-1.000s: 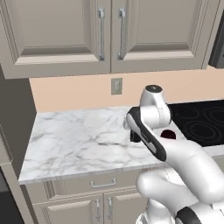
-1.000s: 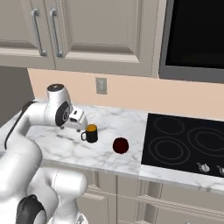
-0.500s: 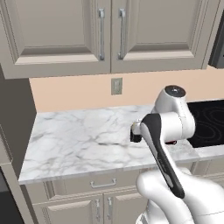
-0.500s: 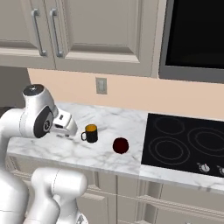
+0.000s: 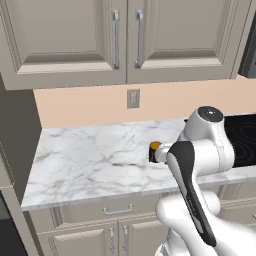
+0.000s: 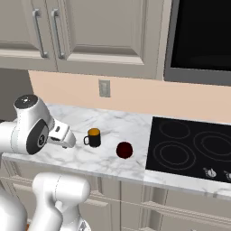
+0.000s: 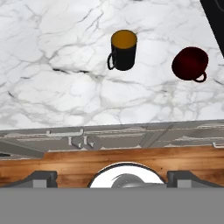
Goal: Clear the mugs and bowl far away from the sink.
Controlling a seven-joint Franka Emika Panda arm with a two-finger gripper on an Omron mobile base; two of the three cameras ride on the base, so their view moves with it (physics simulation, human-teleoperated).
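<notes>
Two mugs rest on the white, grey-veined marble counter point(image 6: 108, 124): a black cylindrical mug with an orange-yellow interior point(image 6: 94, 137) and, just beside it toward the cooktop, a rounder dark red mug point(image 6: 124, 150). The two are near each other but apart. Both sit in the front half of the counter, closer to its front edge than to the peach back wall, with the dark red mug nearer the front edge and nearer the black glass cooktop point(image 6: 191, 146) set into the counter's right end. In the hand view the black mug's handle points to the left and the dark red mug's handle lies on its front side. In the left base view, a little of the black mug's orange rim shows past the white arm. The fingers point(image 6: 68, 143) hover above the counter's front portion, in front of the black mug, well back from it and not touching; they stand wide apart and grip nothing. In the hand view they appear as two dark tips at the lower corners, over the wooden floor in front of the grey base cabinets. Grey upper cabinets point(image 5: 120, 37) with bar handles hang above the counter, and a small wall outlet point(image 5: 133, 98) sits on the back wall.
</notes>
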